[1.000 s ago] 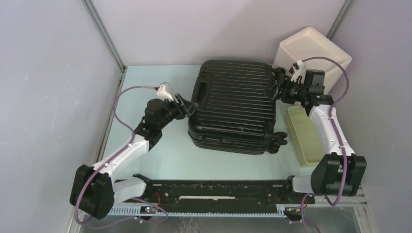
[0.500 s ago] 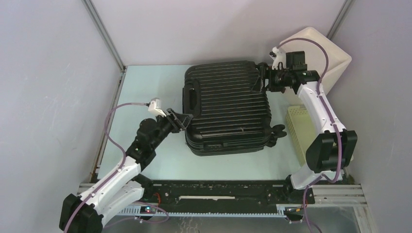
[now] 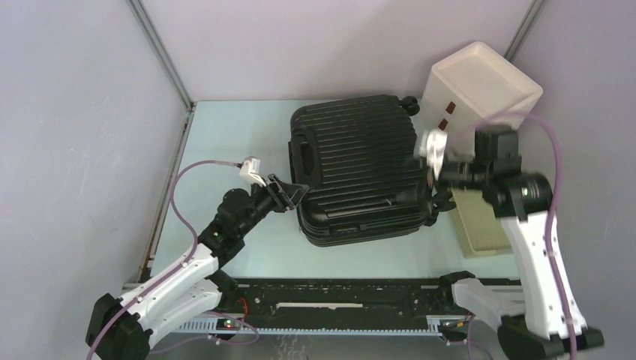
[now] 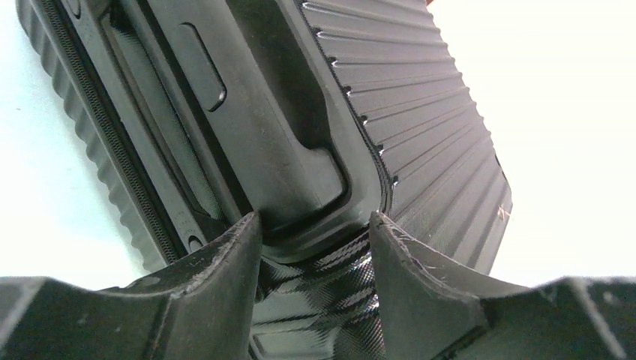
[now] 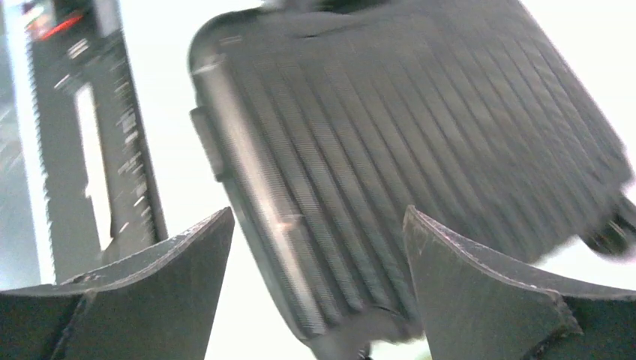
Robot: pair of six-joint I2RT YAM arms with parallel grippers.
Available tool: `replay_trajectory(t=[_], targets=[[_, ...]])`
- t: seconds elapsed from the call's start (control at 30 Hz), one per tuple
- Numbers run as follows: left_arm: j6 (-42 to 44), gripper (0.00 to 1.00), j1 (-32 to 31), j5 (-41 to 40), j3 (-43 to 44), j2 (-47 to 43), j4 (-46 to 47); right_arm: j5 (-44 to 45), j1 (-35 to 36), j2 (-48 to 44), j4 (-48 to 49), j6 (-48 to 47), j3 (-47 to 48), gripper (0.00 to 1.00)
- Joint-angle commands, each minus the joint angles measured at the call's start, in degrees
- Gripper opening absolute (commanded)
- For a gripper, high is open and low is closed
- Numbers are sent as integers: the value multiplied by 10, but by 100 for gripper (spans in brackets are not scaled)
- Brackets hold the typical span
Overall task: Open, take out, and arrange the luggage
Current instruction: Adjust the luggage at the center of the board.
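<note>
Setup is a booth with plain grey walls [image 3: 75, 112], metal struts running up the 2 back corners, and a pale mint tabletop [image 3: 225, 135] that's smooth and a bit glossy. A black rail [image 3: 337, 296] runs along its near edge, between the 2 arm bases.

The luggage [image 3: 360, 169] takes up most of the middle. It lies flat and shut, ribbed shell up and turned a bit askew, with its side handle facing left and its wheels on the right.

A white box [image 3: 480, 79] sits in the far right corner, just beside the case's far right corner. A pale yellow slatted basket [image 3: 484, 229] is on the right, close to the case's right edge and partly hidden by the right arm.

The left gripper [image 3: 294, 190] is at the case's left edge. Its fingers are partway apart with the handle's end between them, and I can't tell if it's actually pinching.

The right gripper [image 5: 319, 216] is blurry, wide open and holding nothing, with the ribbed shell visible past its fingers.
</note>
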Motion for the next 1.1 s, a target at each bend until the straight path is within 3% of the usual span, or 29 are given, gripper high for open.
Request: replay_trajectory(t=[0.0, 0.1, 0.2, 0.3, 0.37, 0.53, 0.9, 1.07], targets=[[-7, 58, -56, 76, -10, 13, -11, -177, 25, -78, -153, -308, -131, 90], [-8, 58, -76, 56, -11, 10, -10, -149, 28, -99, -162, -327, -182, 81], [-10, 58, -91, 44, -8, 14, -2, -95, 51, -92, -178, -327, -209, 65], [-9, 58, -101, 38, -2, 25, 5, -38, 75, -83, -165, -300, -233, 42], [-8, 58, -106, 38, -1, 35, 11, 13, 82, -81, -131, -259, -249, 30], [8, 59, -113, 29, 1, 32, 9, 122, 57, -88, -4, -141, -287, 15], [132, 75, -114, -23, -21, -111, -100, 91, -112, -97, 126, -37, -287, 14], [122, 89, -113, -19, -95, -198, -73, 68, -134, -89, 126, -32, -287, 22]])
